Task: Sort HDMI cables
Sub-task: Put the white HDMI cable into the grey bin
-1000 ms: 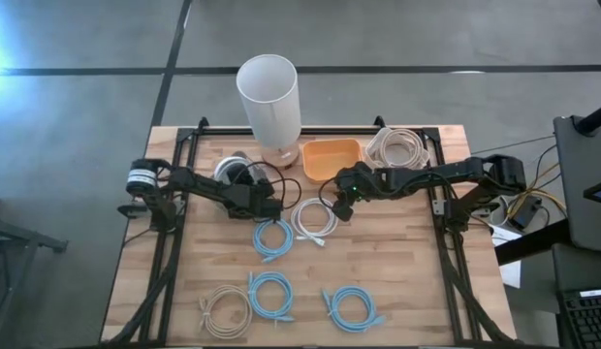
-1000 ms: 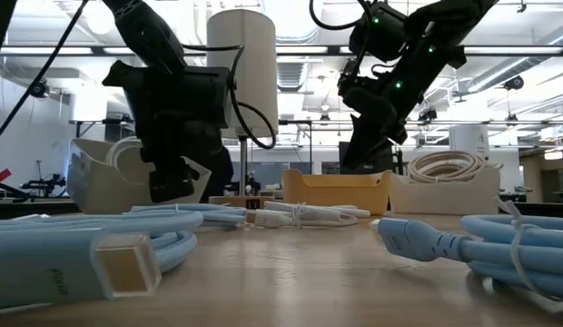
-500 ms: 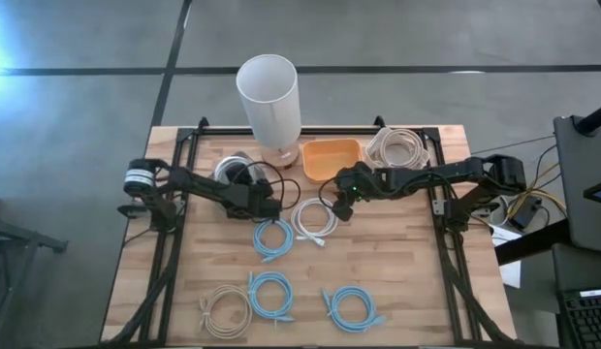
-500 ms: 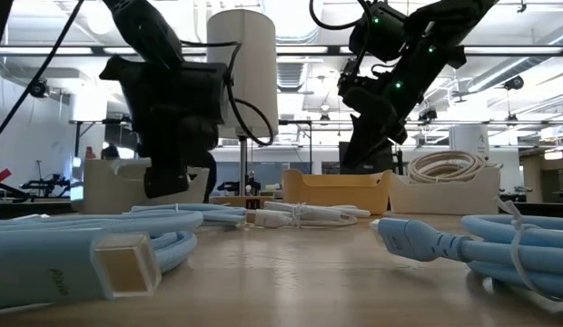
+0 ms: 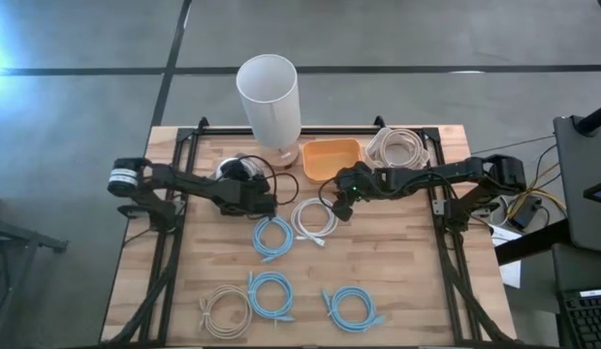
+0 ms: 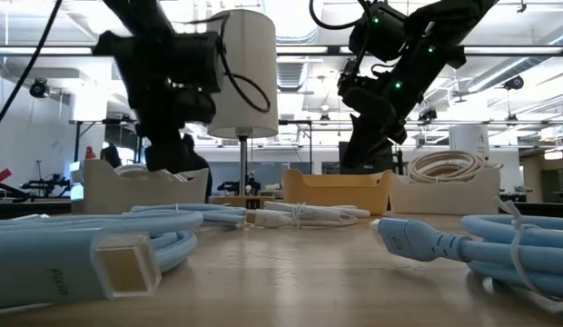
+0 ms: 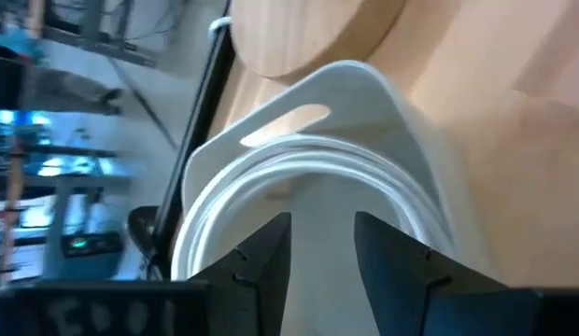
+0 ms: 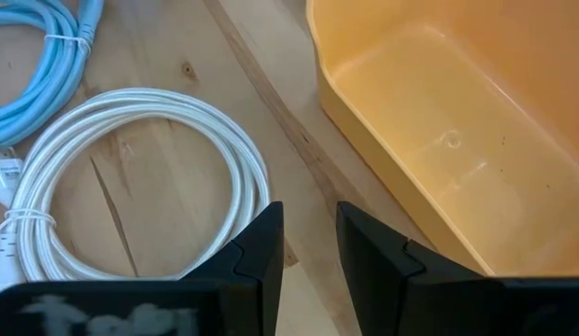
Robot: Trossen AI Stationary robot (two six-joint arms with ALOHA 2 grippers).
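Sorting in progress: the left claw [image 7: 322,247] hangs over the white bin [image 7: 364,103] at the back left of the wooden counter [image 5: 407,271], fingers slightly apart and holding nothing, with a white HDMI coil [image 7: 271,196] lying inside the bin beneath it. The right claw [image 8: 303,238] hovers between the loose white coil [image 8: 131,177] and the empty orange bin [image 8: 439,140], its fingers likewise a little apart and bare.

That loose white coil looks the likely next pick (it matches the bin on the left); a clean grab would pinch across the bundled strands near the tie rather than a single loop, so the springy coil does not unwind.

Three light blue coils, among them one [image 5: 272,237] just beside the white coil, and a beige coil [image 5: 226,305] wait on the counter's nearer half; more beige cable [image 5: 397,147] fills a tray at back right. The cables are smooth, rubbery rounds; the bins are glossy plastic; a tall white cylinder [image 5: 268,97] stands behind.
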